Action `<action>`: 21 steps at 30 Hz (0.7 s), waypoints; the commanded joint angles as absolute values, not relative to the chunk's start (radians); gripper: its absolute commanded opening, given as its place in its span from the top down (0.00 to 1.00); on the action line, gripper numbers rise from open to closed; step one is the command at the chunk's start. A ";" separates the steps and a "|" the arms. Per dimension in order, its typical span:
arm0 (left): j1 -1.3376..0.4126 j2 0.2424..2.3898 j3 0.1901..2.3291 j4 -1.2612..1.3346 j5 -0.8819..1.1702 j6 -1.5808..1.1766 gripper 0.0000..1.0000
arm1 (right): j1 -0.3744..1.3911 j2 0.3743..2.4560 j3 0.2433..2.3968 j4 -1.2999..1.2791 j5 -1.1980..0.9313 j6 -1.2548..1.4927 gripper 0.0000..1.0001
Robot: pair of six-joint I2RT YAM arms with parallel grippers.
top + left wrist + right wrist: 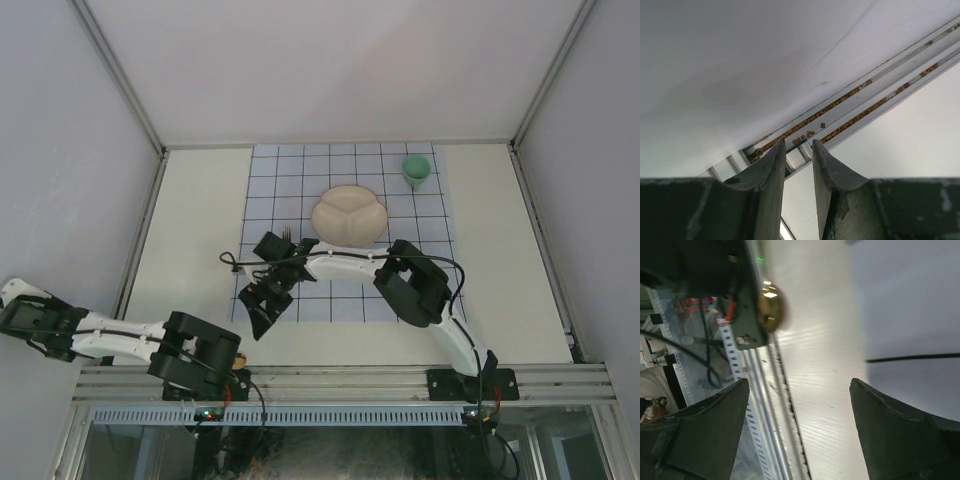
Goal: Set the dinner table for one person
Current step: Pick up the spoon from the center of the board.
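Observation:
The dinner table [195, 235] is a cream-white surface with a pale-blue grid cloth [290, 175] on its middle. On the cloth lie a cream divided plate [350, 215] and, behind it to the right, a green cup [417, 170]. Dark tines like a fork's [285, 234] show left of the plate, partly hidden by my right arm. My right gripper [255, 322] hangs over the cloth's near-left corner, open with nothing between its fingers [797, 382]. My left gripper [20, 310] is off the table's left side, facing the wall; its jaws [798, 141] stand slightly apart and hold nothing.
A metal rail [340, 382] runs along the near edge, with both arm bases bolted to it. White walls and frame posts [135, 90] enclose the table. The right wrist view shows the table's near edge [790, 420] and cables [705, 340] below the rail.

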State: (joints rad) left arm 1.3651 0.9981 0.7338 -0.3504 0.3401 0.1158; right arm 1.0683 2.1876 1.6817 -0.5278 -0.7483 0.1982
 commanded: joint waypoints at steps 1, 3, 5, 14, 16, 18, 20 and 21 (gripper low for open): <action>1.393 1.005 0.803 -0.315 0.363 0.101 0.68 | 1.048 2.263 1.707 -0.569 -0.827 0.172 0.20; 1.393 1.007 0.798 -0.309 0.368 0.100 0.68 | 1.051 2.285 1.712 -0.571 -0.849 0.173 0.21; 1.394 1.010 0.794 -0.304 0.368 0.101 0.68 | 1.054 2.289 1.718 -0.570 -0.857 0.175 0.21; 1.401 1.024 0.785 -0.295 0.368 0.113 0.68 | 1.088 2.269 1.741 -0.592 -0.823 0.145 0.22; 1.406 1.028 0.788 -0.292 0.369 0.116 0.68 | 1.101 2.249 1.738 -0.590 -0.793 0.133 0.22; 1.411 1.035 0.793 -0.292 0.372 0.114 0.68 | 1.113 2.242 1.740 -0.584 -0.775 0.127 0.22; 1.417 1.038 0.796 -0.292 0.379 0.112 0.68 | 1.120 2.256 1.756 -0.587 -0.773 0.127 0.22; 1.419 1.038 0.796 -0.292 0.382 0.110 0.68 | 1.121 2.269 1.772 -0.594 -0.775 0.130 0.22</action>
